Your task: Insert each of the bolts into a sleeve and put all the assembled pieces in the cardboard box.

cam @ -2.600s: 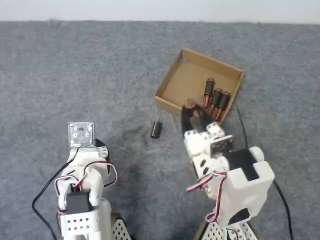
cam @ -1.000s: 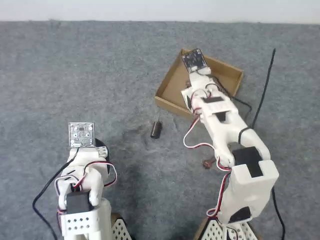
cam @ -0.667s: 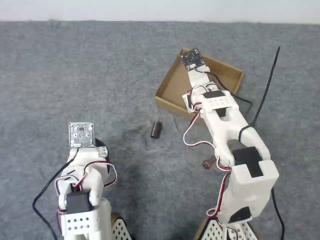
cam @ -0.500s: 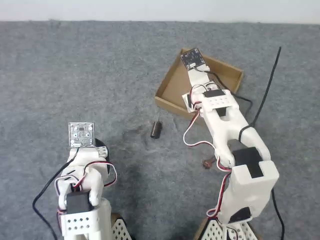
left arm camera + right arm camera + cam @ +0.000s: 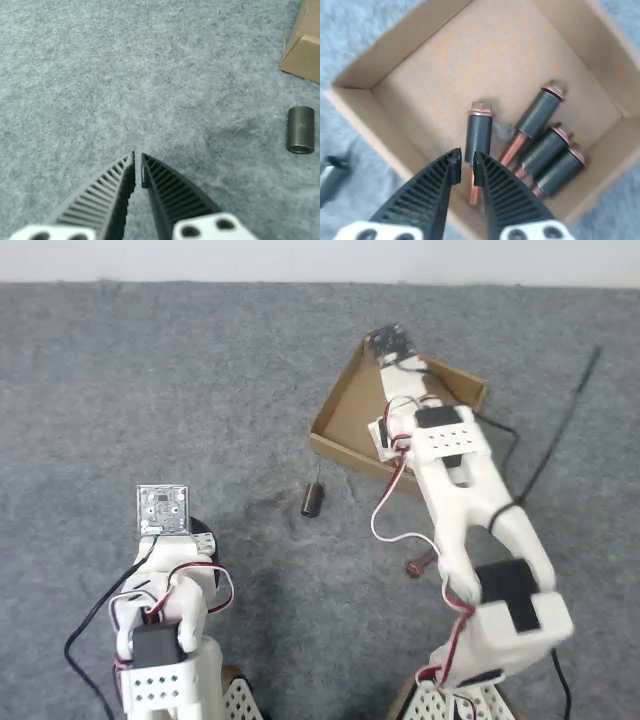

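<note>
We see the cardboard box in the upper right of the high view, with the right arm stretched over it. In that arm's wrist view, four bolt-and-sleeve pieces lie on the box floor: one alone near the middle and three side by side towards the lower right. The right jaws hang above the lone piece, all but closed, gripping nothing. A loose sleeve lies on the grey carpet just below the box's left corner. A small copper piece, too small for us to name, lies beside the right arm. The left jaws, low in the left wrist frame, nearly touch and are empty.
</note>
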You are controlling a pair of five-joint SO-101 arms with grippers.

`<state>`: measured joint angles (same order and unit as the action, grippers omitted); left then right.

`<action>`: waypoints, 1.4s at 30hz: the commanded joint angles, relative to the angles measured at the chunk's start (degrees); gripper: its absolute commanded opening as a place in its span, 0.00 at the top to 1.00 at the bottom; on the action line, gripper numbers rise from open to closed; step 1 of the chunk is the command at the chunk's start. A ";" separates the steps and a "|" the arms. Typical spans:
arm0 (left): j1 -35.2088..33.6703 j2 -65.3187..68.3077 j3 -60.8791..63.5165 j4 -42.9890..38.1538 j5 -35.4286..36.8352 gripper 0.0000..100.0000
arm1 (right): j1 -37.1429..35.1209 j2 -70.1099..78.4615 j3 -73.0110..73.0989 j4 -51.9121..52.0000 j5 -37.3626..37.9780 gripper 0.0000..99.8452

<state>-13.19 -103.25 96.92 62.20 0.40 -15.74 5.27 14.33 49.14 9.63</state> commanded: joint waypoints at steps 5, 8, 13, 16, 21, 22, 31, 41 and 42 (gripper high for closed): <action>-0.26 -0.62 -0.31 -1.93 -0.53 0.98 | -7.34 -11.82 -3.87 16.04 -12.22 0.98; -0.26 -0.62 -0.31 -1.85 -0.53 0.98 | -11.65 -13.49 -4.13 21.85 -21.36 0.98; -0.26 -0.62 -0.31 -1.67 -0.53 0.98 | -18.42 -13.76 -3.87 26.86 -29.10 0.98; -0.26 -0.62 -0.31 -1.67 -0.53 0.98 | -20.26 -13.67 -3.78 26.59 -33.32 0.98; -0.26 -0.62 -0.31 -1.67 -0.53 0.98 | -21.58 -12.62 -1.93 22.46 -34.81 0.96; -0.26 -0.62 -0.31 -1.67 -0.53 0.98 | -21.76 -11.74 -1.32 21.23 -34.90 0.94; -0.26 -0.62 -0.31 -1.67 -0.53 0.98 | -21.76 1.27 -1.14 12.79 -34.99 0.82; -0.26 -0.62 -0.31 -1.76 -0.53 0.98 | -22.37 4.97 -1.14 6.81 -35.69 0.82; -0.26 -0.62 -0.31 -1.76 -0.53 0.98 | -22.73 4.97 -1.14 6.99 -36.66 0.82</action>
<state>-13.19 -103.25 96.92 62.20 0.40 -37.19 11.08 13.63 56.79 -25.19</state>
